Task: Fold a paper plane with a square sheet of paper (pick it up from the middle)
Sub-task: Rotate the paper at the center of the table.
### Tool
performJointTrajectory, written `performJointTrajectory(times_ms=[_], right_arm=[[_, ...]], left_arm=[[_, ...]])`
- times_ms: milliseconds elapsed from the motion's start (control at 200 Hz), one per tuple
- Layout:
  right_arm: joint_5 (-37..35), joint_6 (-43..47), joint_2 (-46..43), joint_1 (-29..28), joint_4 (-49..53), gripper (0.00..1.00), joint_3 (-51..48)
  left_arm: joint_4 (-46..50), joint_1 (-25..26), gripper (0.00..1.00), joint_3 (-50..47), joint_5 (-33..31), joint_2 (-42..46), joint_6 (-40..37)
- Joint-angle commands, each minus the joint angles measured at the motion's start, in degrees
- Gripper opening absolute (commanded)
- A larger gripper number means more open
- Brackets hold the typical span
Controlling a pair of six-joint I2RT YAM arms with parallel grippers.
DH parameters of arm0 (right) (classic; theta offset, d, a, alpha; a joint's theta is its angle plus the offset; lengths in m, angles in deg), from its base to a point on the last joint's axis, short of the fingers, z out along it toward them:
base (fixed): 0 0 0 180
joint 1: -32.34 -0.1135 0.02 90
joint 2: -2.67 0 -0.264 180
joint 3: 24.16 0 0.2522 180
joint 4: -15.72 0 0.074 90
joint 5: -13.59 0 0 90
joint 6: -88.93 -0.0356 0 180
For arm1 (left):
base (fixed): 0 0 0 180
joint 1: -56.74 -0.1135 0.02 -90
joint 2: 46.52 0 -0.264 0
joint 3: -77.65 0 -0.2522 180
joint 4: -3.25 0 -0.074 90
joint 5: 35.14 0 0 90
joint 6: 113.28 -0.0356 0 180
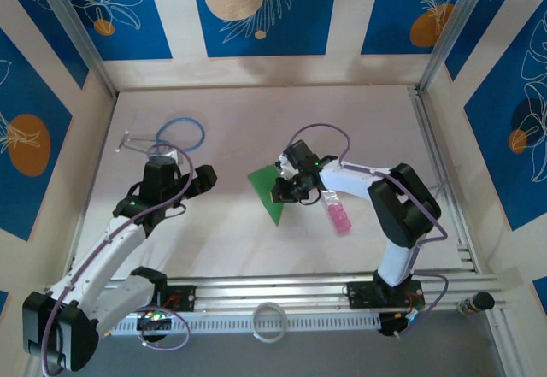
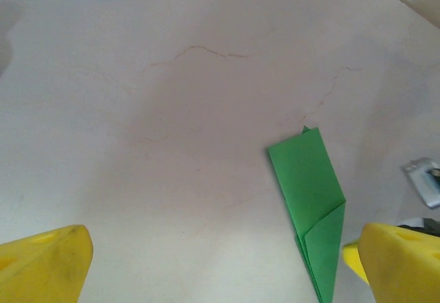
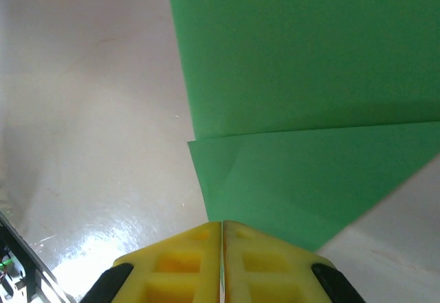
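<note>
The right gripper (image 3: 221, 227) is pinched shut on the right edge of the folded green paper (image 3: 309, 76) mid-table, while the left gripper (image 1: 208, 177) hovers wide open and empty to its left.

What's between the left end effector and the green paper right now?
Nothing. In the top view, only bare table lies between the open left end effector and the folded green paper. The left wrist view shows the same bare stretch.

The right claw (image 3: 221, 229), its two yellow fingers pressed together with no gap, meets the near edge of the folded green sheet of paper (image 3: 309, 76), whose layers overlap along a straight crease over the pale counter (image 3: 89, 110).
</note>
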Motion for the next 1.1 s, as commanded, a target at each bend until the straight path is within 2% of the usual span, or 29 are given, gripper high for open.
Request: performJointTrajectory(times_ms=[0, 300, 610, 720, 920, 1096], right_arm=[[3.25, -1.52, 2.37, -0.72, -0.17, 0.09, 2.93], [-1.47, -7.05, 5.64, -1.67, 2.30, 0.09, 1.96], [-3.49, -22.33, 5.06, -4.14, 1.70, 0.09, -2.54], [-2.53, -26.67, 2.70, -5.85, -2.20, 0.09, -4.28], [-5.38, -20.22, -3.64, -6.16, -0.86, 0.12, -2.02], [-3.31, -13.82, -2.97, -3.79, -1.09, 0.12, -1.53]], left_arm=[[-1.76, -0.70, 0.98, -0.98, 2.50, 0.11, -1.06], [-3.34, -0.74, 0.98, -1.39, 4.67, -1.03, -1.07], [-5.92, -0.79, 0.91, -1.39, 8.49, -3.96, -0.36], [-6.31, -0.79, 0.89, -1.39, 9.49, -4.70, -0.07], [-6.11, -0.79, 0.88, -1.61, 9.79, -4.63, -0.01], [-6.22, -0.79, 0.86, -1.57, 10.59, -4.99, 0.08]])
